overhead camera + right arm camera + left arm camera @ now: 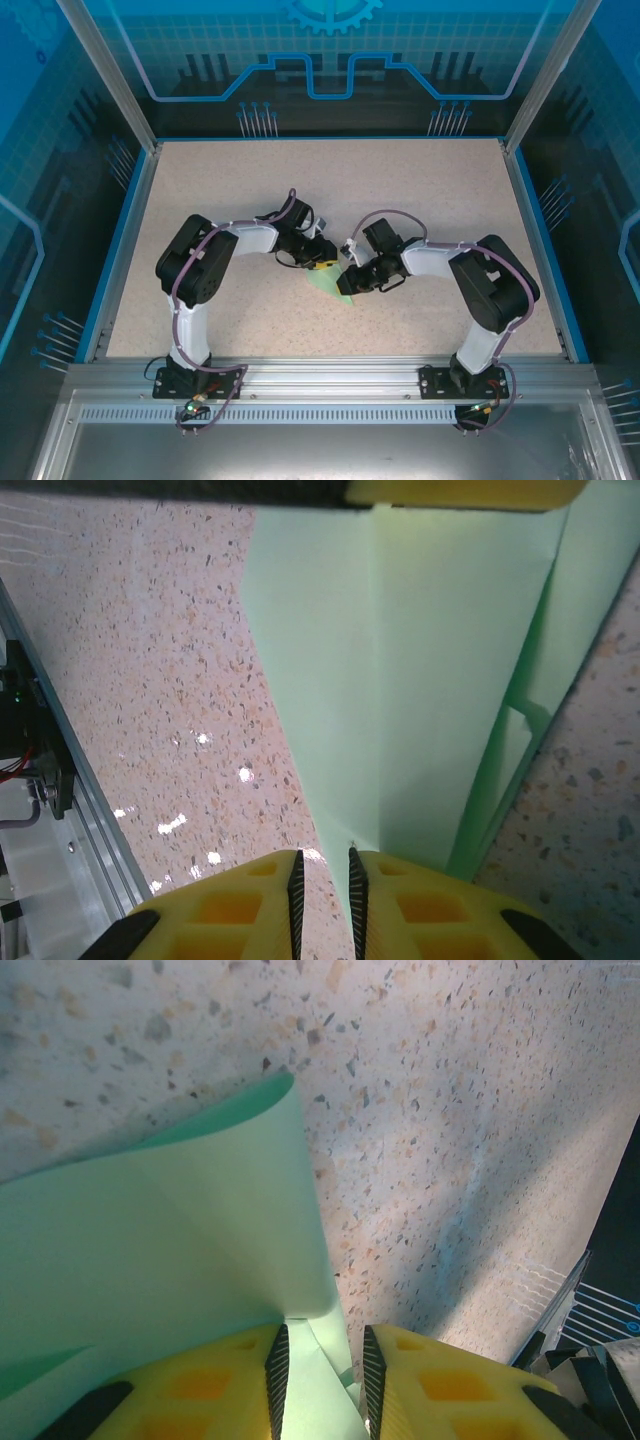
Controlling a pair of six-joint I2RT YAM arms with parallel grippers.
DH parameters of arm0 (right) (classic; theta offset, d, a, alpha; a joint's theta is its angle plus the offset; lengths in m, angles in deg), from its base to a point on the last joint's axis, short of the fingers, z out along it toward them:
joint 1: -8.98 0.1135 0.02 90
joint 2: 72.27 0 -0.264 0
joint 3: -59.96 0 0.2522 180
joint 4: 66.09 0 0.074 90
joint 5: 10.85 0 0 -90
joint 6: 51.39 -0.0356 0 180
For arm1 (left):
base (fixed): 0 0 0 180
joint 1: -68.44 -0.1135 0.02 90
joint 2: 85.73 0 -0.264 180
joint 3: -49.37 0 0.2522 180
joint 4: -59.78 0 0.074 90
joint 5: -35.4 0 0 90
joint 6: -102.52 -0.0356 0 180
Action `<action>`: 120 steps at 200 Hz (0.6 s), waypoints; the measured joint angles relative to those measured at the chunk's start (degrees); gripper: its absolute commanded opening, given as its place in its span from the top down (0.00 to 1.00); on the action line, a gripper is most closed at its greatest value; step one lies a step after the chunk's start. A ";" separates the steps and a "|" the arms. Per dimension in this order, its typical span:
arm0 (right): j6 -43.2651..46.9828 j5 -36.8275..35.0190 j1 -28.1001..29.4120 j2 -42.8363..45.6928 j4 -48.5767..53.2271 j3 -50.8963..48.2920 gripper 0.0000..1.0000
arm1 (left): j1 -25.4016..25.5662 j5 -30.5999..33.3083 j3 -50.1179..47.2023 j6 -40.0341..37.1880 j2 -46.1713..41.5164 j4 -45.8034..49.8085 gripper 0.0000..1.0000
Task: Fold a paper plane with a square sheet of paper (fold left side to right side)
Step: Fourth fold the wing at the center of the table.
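both grippers are at the mint-green paper (330, 281) over the table (430, 190).

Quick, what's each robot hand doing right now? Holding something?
Left hand: partly open at the green paper.
Right hand: nearly closed on the edge of the same paper.

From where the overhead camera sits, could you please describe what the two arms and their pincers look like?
Both arms have white links with bulky black joint housings, and thin purplish cables loop along them. Each stands on a black base bolted to the aluminium rail. The left pincer and right pincer have yellow fingers with recessed pockets and black ribbed inner pads.
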 measured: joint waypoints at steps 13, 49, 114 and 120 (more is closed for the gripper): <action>0.00 -0.04 0.00 0.00 0.02 0.00 0.79 | 0.00 0.00 0.02 0.00 0.00 0.00 0.71; 0.04 -0.11 0.11 -0.02 0.68 0.00 0.79 | 0.00 0.00 0.02 -0.11 0.00 0.00 0.71; 0.28 -1.36 0.85 -0.55 1.79 0.00 0.79 | 0.00 -0.02 0.02 -0.15 0.02 -0.02 0.71; 0.46 -1.40 0.96 -0.55 1.90 0.00 0.79 | 0.00 -0.04 0.02 -0.15 0.04 -0.02 0.71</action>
